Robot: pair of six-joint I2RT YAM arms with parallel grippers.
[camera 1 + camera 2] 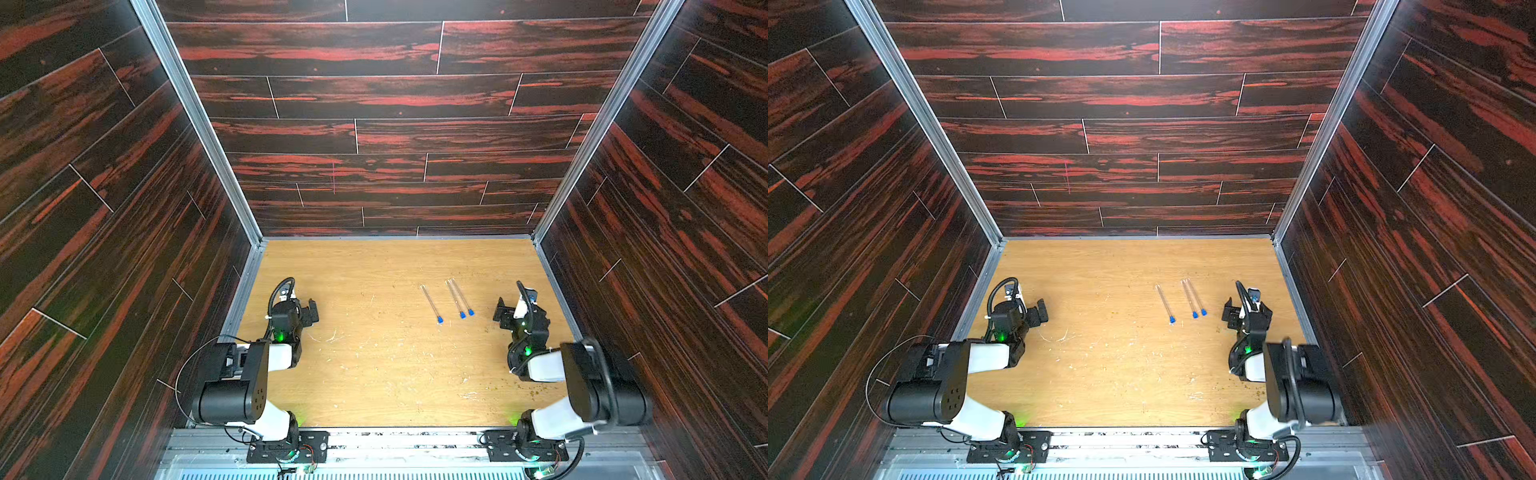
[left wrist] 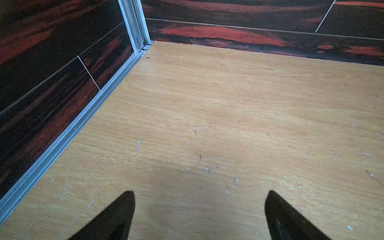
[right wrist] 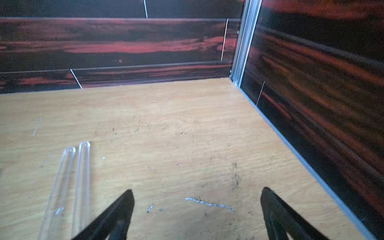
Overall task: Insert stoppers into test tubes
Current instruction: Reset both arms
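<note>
While flat on the table point(image 1: 374, 374), test tubes point(image 1: 455, 298) just beside right gripper point(image 3: 197, 189)

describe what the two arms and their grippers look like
The left arm and right arm share bulky black joint housings and white links, with green lights at joints and black cables looping alongside. The left gripper and right gripper have black fingers tapering to points.

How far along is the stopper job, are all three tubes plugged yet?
Done, by the look of it: all three test tubes lie on the table, each with a blue stopper at its near end; how deeply seated is too small to tell. In hand: nothing; the left gripper and right gripper are open and empty. Left: apparently nothing.
</note>
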